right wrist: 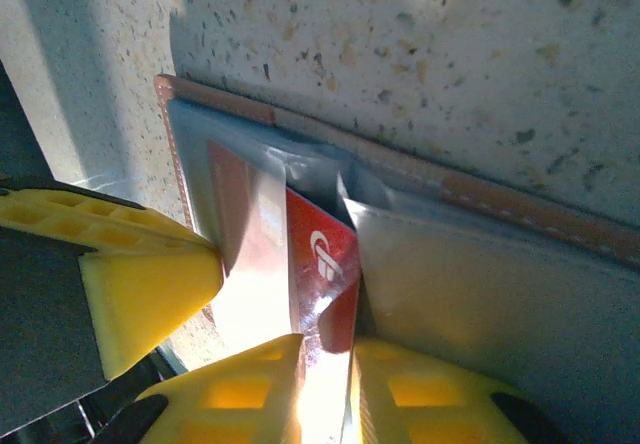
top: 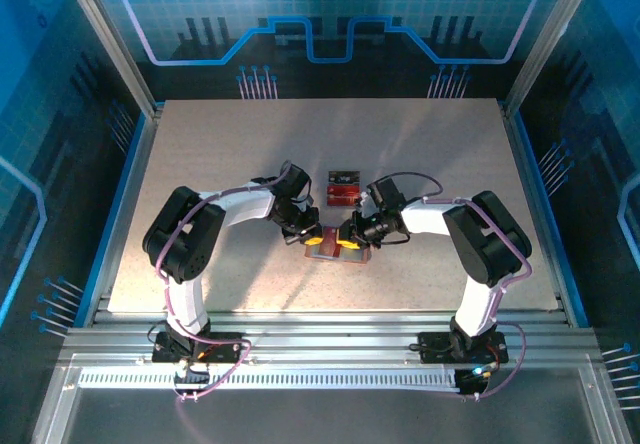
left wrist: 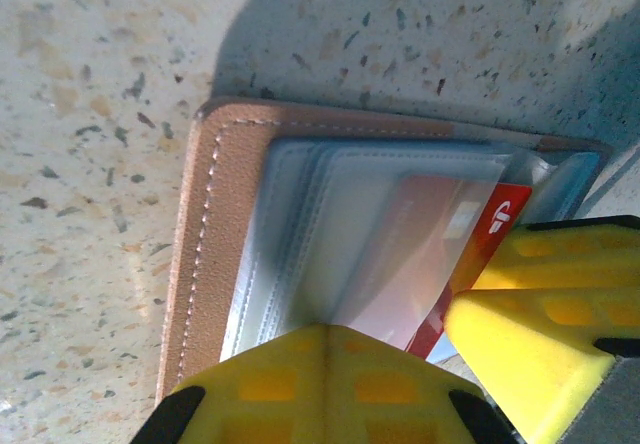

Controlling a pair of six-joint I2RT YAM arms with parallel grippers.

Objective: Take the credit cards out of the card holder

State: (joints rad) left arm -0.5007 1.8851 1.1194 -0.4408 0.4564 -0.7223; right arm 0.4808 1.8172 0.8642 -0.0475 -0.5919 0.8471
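Your right gripper (right wrist: 325, 359) is closing on the lower edge of a red credit card (right wrist: 320, 254), at the bottom middle of the right wrist view. The left gripper (left wrist: 325, 344) is closed up tight with its tip against the clear sleeves (left wrist: 330, 214), though you can't tell whether it grips a leaf or only pins it.

Judge the card as light, stiff and slick. It should slide if pulled straight along its pocket, but a thin edge grip can slip, so take it across the exposed end, as deep as the sleeve allows. The card holder (right wrist: 500, 199) is the soft part (floppy plastic leaves, limp leather) and will likely lift with the card unless held down.

It lies open on the table (top: 230, 154) at centre frame in the top view — tan, white-stitched, with cloudy grey pockets. Two loose credit cards (top: 343, 189) lie a little above it in that frame — one black, one red.
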